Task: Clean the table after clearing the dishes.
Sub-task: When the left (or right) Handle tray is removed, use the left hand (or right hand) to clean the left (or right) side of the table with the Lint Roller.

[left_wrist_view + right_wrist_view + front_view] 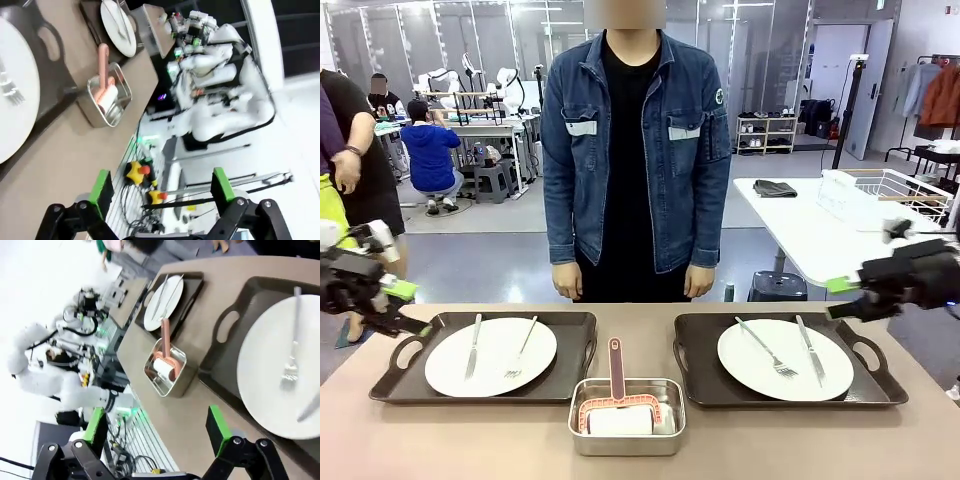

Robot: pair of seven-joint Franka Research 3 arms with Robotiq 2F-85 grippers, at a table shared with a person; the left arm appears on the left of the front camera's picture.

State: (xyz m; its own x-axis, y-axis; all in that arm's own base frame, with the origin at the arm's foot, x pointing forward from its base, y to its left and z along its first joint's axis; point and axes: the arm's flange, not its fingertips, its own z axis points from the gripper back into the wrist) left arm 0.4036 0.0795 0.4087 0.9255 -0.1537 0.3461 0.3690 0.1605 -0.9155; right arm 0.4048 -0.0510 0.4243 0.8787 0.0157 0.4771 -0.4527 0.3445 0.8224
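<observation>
Clearing step, by the look of it, with wiping not yet begun. On the bench (770,445), side by side: left tray (570,340) and right tray (698,350), dark and handled, carrying the left plate (445,365) and right plate (745,365), both white, each with knife and fork on top. Between them and nearer the robot, a steel pan (626,446) holding a pink-framed roller (618,418). Left jaws and right jaws spread wide, empty, near the outer tray handles. Next, probably: draw both grippers back, leaving the trays where they are.
</observation>
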